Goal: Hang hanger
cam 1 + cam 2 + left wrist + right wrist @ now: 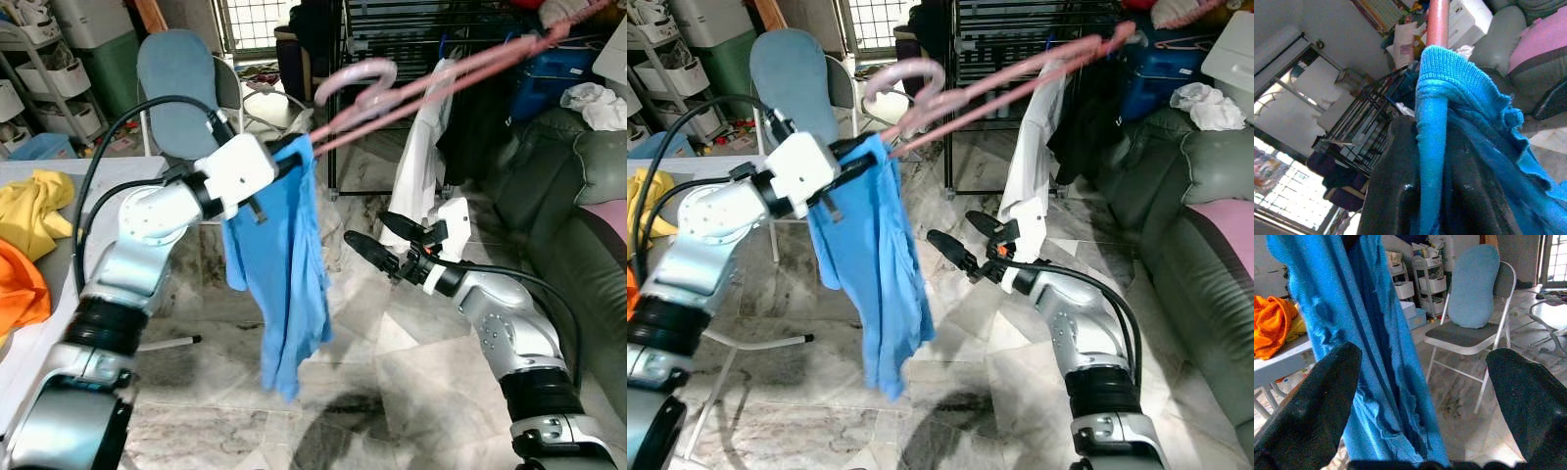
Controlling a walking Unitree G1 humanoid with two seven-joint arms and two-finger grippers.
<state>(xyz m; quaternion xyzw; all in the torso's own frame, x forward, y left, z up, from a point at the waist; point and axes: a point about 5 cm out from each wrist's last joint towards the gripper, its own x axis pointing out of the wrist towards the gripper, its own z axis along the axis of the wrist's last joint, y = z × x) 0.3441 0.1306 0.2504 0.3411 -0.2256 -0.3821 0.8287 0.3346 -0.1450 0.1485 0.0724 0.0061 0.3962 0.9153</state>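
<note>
Left claw (286, 157), frame centre: clamped on pink hanger (431, 83) bearing blue shirt (279, 279). Right claw (387, 242): spread, empty. Advice: keep hook level approaching rack (411, 39).

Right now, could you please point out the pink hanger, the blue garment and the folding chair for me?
pink hanger (358, 76), left eye view, on its hook.
blue garment (284, 274), left eye view, mid-cloth.
folding chair (1474, 284), right wrist view, on its backrest.
</note>
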